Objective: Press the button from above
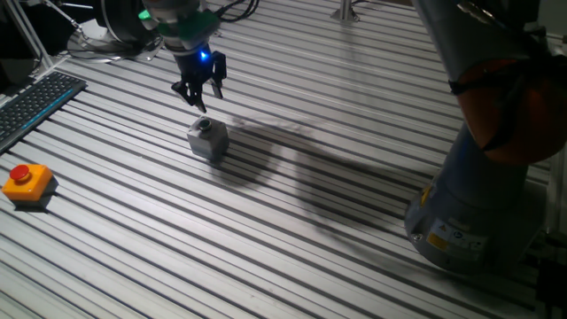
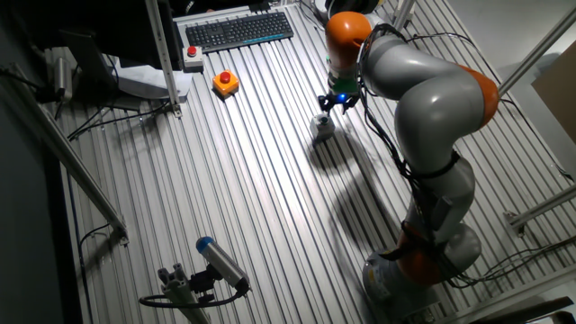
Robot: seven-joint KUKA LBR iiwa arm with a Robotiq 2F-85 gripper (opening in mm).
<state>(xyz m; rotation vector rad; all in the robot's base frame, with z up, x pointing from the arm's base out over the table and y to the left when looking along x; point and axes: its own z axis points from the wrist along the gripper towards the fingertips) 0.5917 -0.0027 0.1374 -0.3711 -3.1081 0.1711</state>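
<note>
A small grey box [image 1: 208, 140] with a dark round button [image 1: 205, 125] on top stands on the slatted metal table [image 1: 292, 221]. It also shows in the other fixed view [image 2: 323, 128]. My gripper [image 1: 202, 102] hangs pointing down just above the box's button, a little behind it, with a blue light on its body. A small gap separates its tips from the button. In the other fixed view my gripper [image 2: 335, 103] sits just above and right of the box. The black fingers are part open.
An orange box with a red button [image 1: 28, 182] lies at the left table edge [image 2: 226, 83]. A keyboard [image 1: 35, 102] lies beyond it. The arm's base [image 1: 469, 213] stands at the right. A blue-tipped tool [image 2: 216, 261] lies at the near end.
</note>
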